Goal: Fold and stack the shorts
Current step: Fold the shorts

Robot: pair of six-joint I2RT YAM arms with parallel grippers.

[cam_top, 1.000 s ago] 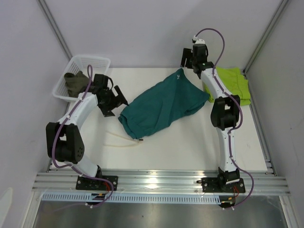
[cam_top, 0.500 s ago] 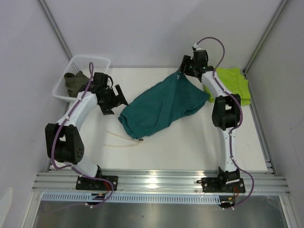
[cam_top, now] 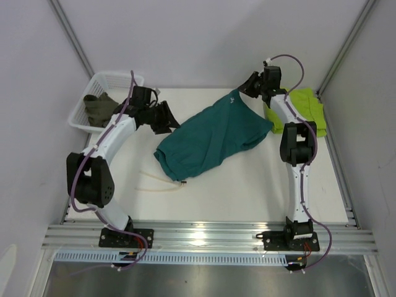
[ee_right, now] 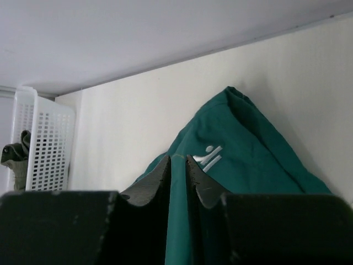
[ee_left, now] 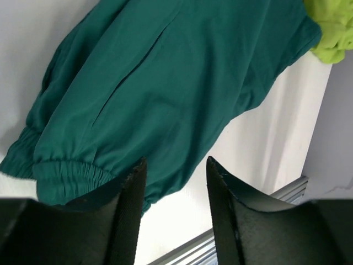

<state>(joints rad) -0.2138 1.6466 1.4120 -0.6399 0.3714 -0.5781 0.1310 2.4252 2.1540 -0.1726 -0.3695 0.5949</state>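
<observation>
Teal shorts (cam_top: 210,139) lie spread on the table (cam_top: 247,192), slanting from a near-left gathered hem up to a far-right peak. A small white logo (ee_right: 208,157) sits just under that peak. The cream drawstring (cam_top: 158,182) trails on the table off their near-left end. Their lie matches a second ago.

Lime-green shorts (cam_top: 307,108) are bunched to the right of the teal pair, at its far corner, close to it; I cannot tell if they touch. Dark olive shorts (cam_top: 99,108) sit in a white basket (cam_top: 117,79) well to the left of the teal pair.

Left pincer (ee_left: 175,165): fingers spread, hanging above the teal cloth near its elastic hem, nothing held. A second ago it was lower down, off the teal pair's left edge; it has since swung toward that pair's far-left edge.

Right pincer (ee_right: 179,163): at the teal pair's far peak, fingers drawn nearly together, with a thin slit showing teal. I cannot tell whether cloth is caught there. Its wrist has shifted right since a second ago.
</observation>
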